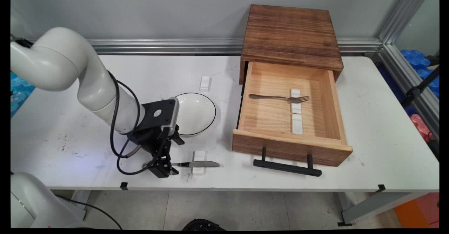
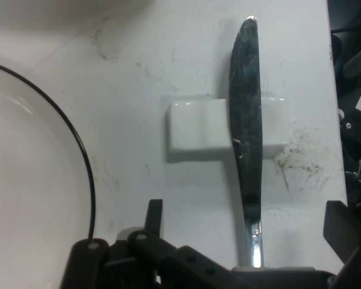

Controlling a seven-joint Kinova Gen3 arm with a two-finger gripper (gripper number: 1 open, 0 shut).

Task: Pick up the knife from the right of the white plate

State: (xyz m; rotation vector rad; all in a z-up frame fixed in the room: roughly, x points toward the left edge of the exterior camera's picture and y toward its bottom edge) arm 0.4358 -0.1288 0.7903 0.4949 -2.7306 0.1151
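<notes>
Black two-finger claw low at tabletop, fingers spread astride handle of steel table knife; blade propped on white rectangular rest, keeping handle graspable.

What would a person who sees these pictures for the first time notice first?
The open wooden drawer at the right stands out, with a fork lying inside across a white rest. At the near edge, the gripper sits down at the handle of a knife, beside a black-rimmed plate.
</notes>
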